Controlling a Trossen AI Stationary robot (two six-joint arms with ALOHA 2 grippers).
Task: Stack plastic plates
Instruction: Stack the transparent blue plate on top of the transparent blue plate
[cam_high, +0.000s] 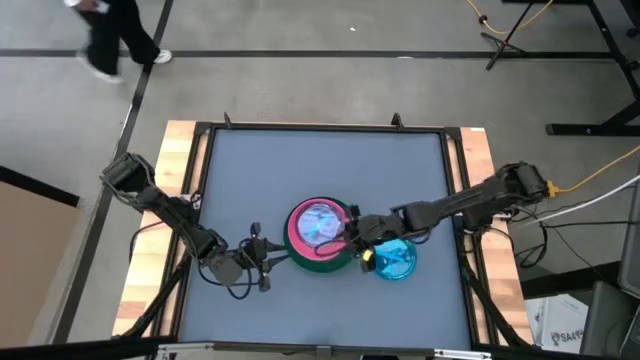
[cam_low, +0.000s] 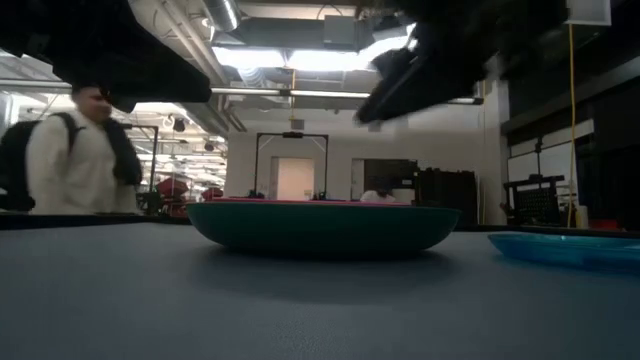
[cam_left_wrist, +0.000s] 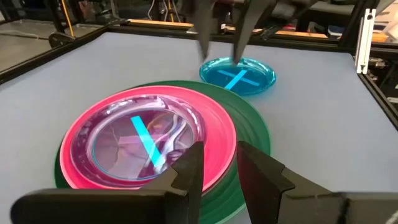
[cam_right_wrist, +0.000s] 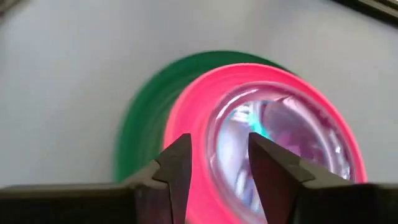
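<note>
A stack stands at the table's middle: a dark green plate (cam_high: 322, 262) at the bottom, a pink plate (cam_high: 298, 228) on it, and a small translucent purple plate nested inside. It also shows in the left wrist view (cam_left_wrist: 149, 140). One small translucent blue plate (cam_high: 396, 259) lies flat on the table to the stack's right. My left gripper (cam_high: 272, 262) is open and empty, above the stack's near-left rim (cam_left_wrist: 219, 167). My right gripper (cam_high: 352, 232) is open and empty, above the stack's right rim (cam_right_wrist: 217, 163). A grey plate does not show.
The grey table mat (cam_high: 300, 160) has free room on its far half and left side. A raised dark frame (cam_high: 320, 128) runs round it. A person (cam_high: 115, 35) walks on the floor beyond the far left corner, also seen in the low view (cam_low: 70, 150).
</note>
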